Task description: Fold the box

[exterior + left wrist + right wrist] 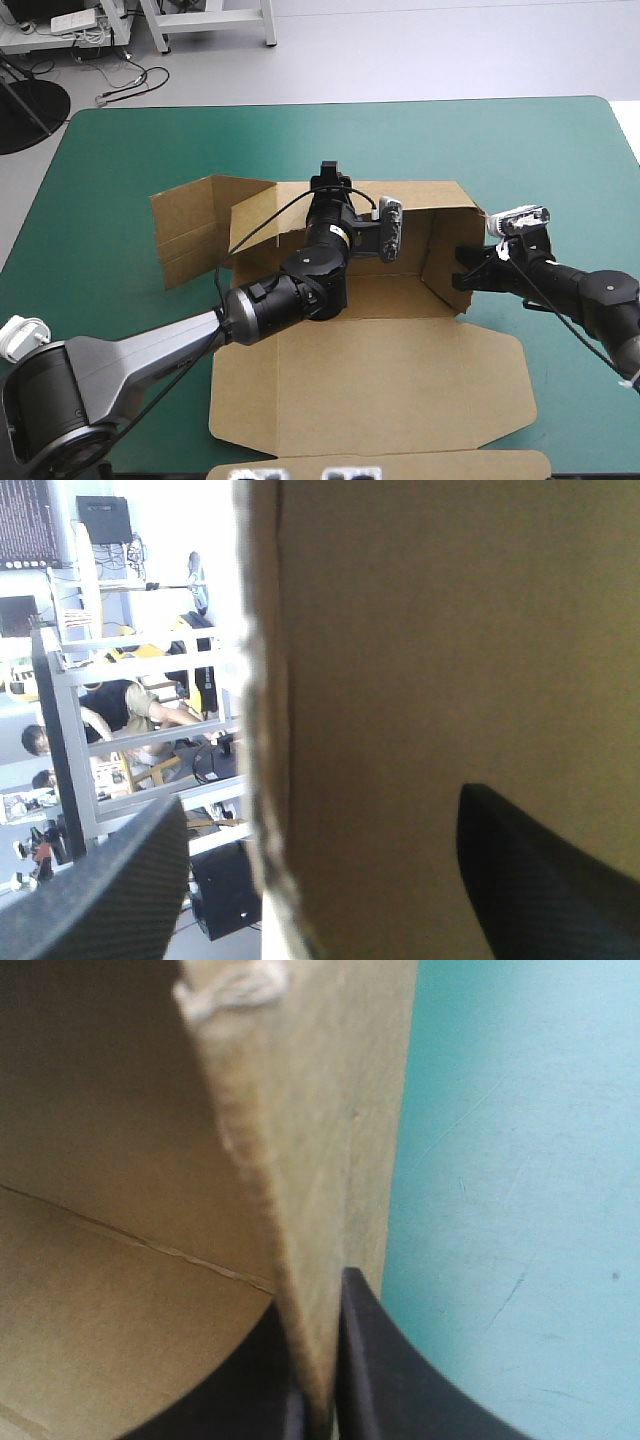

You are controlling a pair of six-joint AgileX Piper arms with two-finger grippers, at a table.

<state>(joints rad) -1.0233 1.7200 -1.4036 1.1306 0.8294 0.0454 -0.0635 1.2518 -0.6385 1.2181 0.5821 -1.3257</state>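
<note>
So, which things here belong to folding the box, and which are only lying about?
Job: brown cardboard box; left black pincer, open around one wall; right black pincer, shut on another wall.
Lying about: the teal-green table cover and a white device at the left edge.

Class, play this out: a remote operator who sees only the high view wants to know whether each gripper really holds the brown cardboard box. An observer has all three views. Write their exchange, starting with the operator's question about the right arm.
Operator: Is the right gripper actually clamped on the raised right wall of the brown cardboard box?
Observer: Yes. Its wrist view shows the wall's edge pinched between the two black fingers, which are all but shut.
Operator: And the other arm, over the box's middle?
Observer: The left gripper is open, its fingers wide apart, one on each side of a board edge.
</note>
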